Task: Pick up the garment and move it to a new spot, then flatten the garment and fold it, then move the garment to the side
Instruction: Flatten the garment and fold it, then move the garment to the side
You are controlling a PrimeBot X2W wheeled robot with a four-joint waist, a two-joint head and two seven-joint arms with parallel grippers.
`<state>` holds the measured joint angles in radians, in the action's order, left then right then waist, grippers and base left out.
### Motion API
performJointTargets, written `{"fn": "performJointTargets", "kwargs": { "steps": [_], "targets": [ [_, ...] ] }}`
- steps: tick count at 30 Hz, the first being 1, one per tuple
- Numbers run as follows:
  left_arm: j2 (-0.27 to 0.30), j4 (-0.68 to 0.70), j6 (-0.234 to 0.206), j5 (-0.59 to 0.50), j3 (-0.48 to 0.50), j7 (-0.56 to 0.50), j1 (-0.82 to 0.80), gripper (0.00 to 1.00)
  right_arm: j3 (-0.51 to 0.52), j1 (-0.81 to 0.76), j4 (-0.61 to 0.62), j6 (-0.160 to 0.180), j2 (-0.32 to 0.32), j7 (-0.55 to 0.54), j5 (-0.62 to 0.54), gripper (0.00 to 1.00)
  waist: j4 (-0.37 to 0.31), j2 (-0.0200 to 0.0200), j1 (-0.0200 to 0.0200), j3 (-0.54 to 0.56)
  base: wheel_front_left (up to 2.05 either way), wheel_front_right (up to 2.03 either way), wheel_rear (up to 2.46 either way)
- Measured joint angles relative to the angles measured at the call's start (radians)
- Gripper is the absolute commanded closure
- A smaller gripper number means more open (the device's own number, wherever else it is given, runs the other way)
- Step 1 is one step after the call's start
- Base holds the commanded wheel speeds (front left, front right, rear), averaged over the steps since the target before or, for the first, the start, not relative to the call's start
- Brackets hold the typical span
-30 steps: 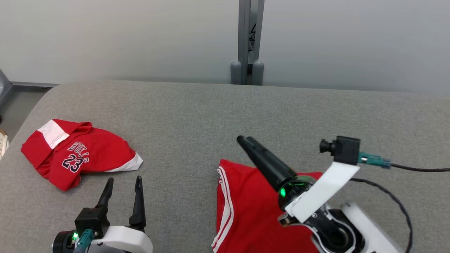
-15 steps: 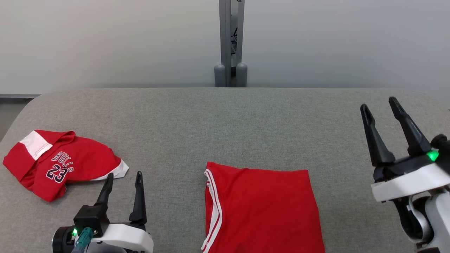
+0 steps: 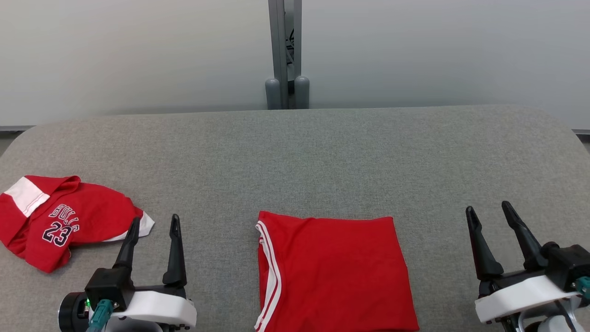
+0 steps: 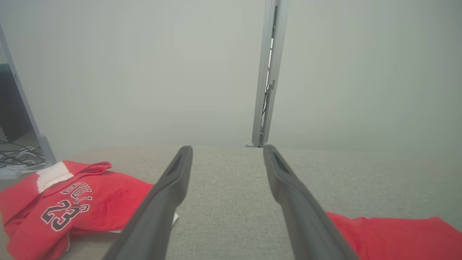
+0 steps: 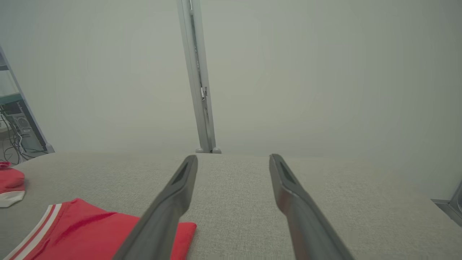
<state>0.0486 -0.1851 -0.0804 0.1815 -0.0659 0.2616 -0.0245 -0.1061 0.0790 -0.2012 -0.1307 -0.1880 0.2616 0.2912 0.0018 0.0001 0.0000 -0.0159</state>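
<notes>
Subject: folded red garment (image 3: 332, 272). It lies flat on the grey padded table (image 3: 295, 152) as a neat rectangle, with its white-striped edge on the left. It sits between the two grippers and apart from both, to the left of the right gripper (image 3: 487, 207) and to the right of the left gripper (image 3: 155, 218). Nothing touches it.

Change over the last second: the right gripper lay slantwise over the garment's upper right part. It is now withdrawn to the garment's right, with its fingers spread, empty and pointing forward over bare table. The left gripper keeps the same pose throughout, jaws wide and holding nothing. The head camera has also swung, so the scene's sideways drift in that view is not motion of the cloth. The garment's outline reads unchanged.

Reading: the fold looks finished, and the right arm has let go and cleared. The left arm is nearly still, the right still moving. The garment lies squarely between them, so I judge the last step, moving it to the side, as not yet done.

Note: a crumpled red jersey (image 3: 64, 221) marked 23 lies just beyond and left of the left gripper's fingertips, separate from the folded piece.

Risk for the next move: pinching only the top layer would likely pull the fold open.
</notes>
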Motion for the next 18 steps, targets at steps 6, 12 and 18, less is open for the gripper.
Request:
{"fn": "performJointTargets", "kwargs": {
  "steps": [6,12,18],
  "targets": [
    [-0.001,0.002,0.015,-0.009,-0.017,0.0,0.028,0.0,-0.004,-0.008,-0.012,0.0,0.026,0.0,0.0,0.0,-0.003,0.0,0.0,-0.004,0.0,0.0,0.0],
    [0.0,0.002,0.009,-0.004,-0.019,0.0,0.033,0.0,-0.01,-0.008,-0.028,0.0,0.027,0.0,0.0,0.0,0.006,0.0,0.0,-0.003,0.0,0.0,0.0],
    [0.0,-0.007,0.011,0.003,-0.027,0.0,0.033,0.0,-0.019,-0.007,-0.031,0.0,0.022,0.0,-0.015,0.0,0.015,0.0,0.0,-0.006,0.0,0.0,0.0]
  ]
}}
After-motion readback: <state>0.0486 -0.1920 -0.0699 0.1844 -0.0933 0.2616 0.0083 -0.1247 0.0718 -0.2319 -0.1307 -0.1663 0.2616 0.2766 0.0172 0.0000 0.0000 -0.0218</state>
